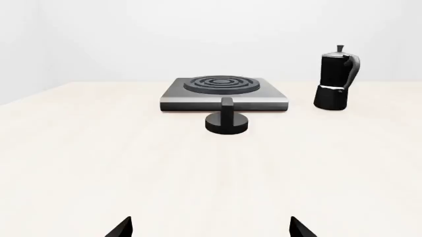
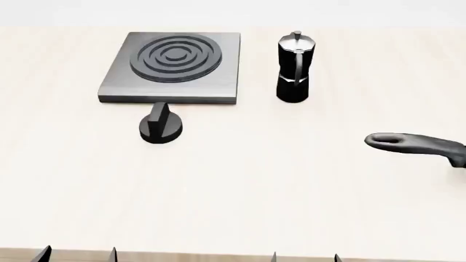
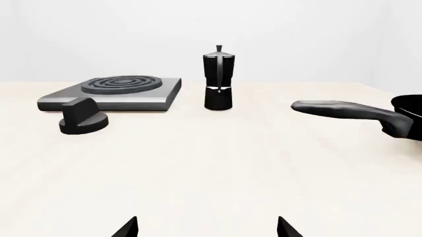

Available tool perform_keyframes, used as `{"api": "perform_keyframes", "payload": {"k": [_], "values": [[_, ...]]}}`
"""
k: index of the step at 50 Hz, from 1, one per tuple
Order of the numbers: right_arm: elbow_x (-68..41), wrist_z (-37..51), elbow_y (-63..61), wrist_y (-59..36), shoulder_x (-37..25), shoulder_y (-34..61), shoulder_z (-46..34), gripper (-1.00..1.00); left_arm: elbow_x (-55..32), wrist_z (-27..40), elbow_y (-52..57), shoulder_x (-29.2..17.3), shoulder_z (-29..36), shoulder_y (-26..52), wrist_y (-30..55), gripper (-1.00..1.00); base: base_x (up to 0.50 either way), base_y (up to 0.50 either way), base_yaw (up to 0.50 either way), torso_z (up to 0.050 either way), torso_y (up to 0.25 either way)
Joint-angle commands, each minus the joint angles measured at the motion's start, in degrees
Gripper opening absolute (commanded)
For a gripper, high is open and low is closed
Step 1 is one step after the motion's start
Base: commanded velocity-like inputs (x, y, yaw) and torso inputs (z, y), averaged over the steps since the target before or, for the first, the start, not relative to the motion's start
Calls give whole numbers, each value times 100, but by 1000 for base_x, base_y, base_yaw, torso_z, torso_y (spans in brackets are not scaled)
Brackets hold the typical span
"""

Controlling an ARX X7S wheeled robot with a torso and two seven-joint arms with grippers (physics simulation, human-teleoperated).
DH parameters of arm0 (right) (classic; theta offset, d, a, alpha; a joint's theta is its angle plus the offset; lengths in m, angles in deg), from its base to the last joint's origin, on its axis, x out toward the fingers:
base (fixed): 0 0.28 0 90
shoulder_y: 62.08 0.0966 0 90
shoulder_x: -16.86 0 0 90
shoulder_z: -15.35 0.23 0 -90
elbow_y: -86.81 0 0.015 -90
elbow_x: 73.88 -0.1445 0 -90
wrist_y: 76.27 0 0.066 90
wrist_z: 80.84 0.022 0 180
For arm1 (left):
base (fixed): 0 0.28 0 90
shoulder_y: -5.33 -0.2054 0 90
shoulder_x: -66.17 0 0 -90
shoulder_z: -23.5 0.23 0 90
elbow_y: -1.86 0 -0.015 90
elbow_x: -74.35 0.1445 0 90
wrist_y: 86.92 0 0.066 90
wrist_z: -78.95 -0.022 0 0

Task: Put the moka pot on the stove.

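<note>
**Black pot waiting beside the slab, both grippers standing off**

Black and faceted, the small hourglass-shaped moka pot (image 1: 337, 79) with its silver lid and curved handle is standing upright in the left wrist view, just beside the flat square brushed grey metal stove (image 1: 224, 94) but not on it. A low black round knob with a ridge (image 1: 227, 120) is sitting right in front of the slab's near edge, probably as its control. The left gripper (image 1: 209, 228) is showing only two dark fingertips, spread wide and holding nothing. The pot is lying well ahead of it and off to one side, beside the stove's near right corner.

From the head view, the moka pot (image 2: 294, 67) is standing right of the stove (image 2: 173, 67), handle facing the robot, with a strip of pale wooden table (image 2: 233, 196) between them. The burner rings are lying bare. A black frying pan handle (image 2: 415, 144) is reaching in from the right edge. The right gripper (image 2: 305, 257) is peeking in at the near table edge, well apart from the pot.

In the right wrist view, the moka pot (image 3: 218, 79) is sitting almost straight ahead of the right gripper (image 3: 207, 227), whose tips are parted and empty. This arm looks the better placed for reaching it, since the knob (image 3: 82, 118) and stove (image 3: 112, 94) are lying off to the side.
</note>
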Motion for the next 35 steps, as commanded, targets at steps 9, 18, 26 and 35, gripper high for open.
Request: {"api": "perform_keyframes", "payload": {"k": [9,18,26,35], "values": [[-197,297,-99,-137,-238,-15,-292,100,-188,282,81,-237,306,-11,76,100,0,0,0,0,0],[-344,185,478,155,-154,76,-284,100,53,315,-51,-214,253,88,221,100,0,0,0,0,0],[-349,504,-2470,-843,-379,-413,-397,100,76,572,2040,-366,204,-409,838,100,0,0,0,0,0],[-180,665,-4541,-1691,-560,-577,-638,100,-40,674,3744,-500,139,-850,1302,100,0,0,0,0,0]]}}
